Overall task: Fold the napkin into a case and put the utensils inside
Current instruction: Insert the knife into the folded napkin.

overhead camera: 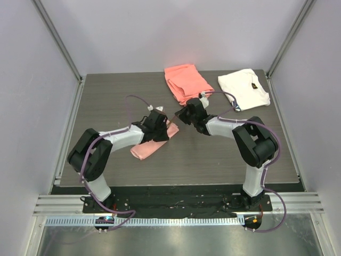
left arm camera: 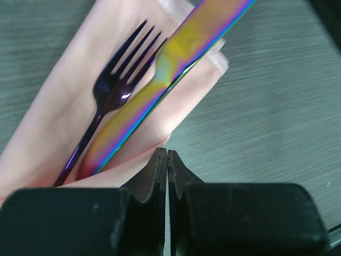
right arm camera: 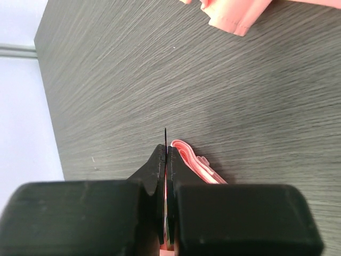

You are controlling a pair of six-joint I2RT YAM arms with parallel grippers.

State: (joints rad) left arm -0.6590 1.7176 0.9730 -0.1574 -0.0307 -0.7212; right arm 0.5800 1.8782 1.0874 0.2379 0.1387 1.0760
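Observation:
The pale-pink napkin is folded into a narrow case [overhead camera: 148,146] lying slantwise mid-table; it also shows in the left wrist view [left arm camera: 64,106]. The dark purple fork [left arm camera: 112,90] lies in its open pocket, tines out. The iridescent knife [left arm camera: 176,58] slants into the pocket beside the fork. My right gripper [overhead camera: 184,116] [right arm camera: 165,150] is shut on the knife's upper end, which shows edge-on [right arm camera: 165,136] above the case's folded end [right arm camera: 194,162]. My left gripper [overhead camera: 160,128] [left arm camera: 167,154] is shut, its tips at the case's edge, with no cloth seen between them.
A thicker coral-orange cloth [overhead camera: 186,82] lies folded at the back middle, its corner in the right wrist view [right arm camera: 234,16]. A white cloth with a dark mark [overhead camera: 244,88] lies at the back right. Grey walls enclose the table on three sides.

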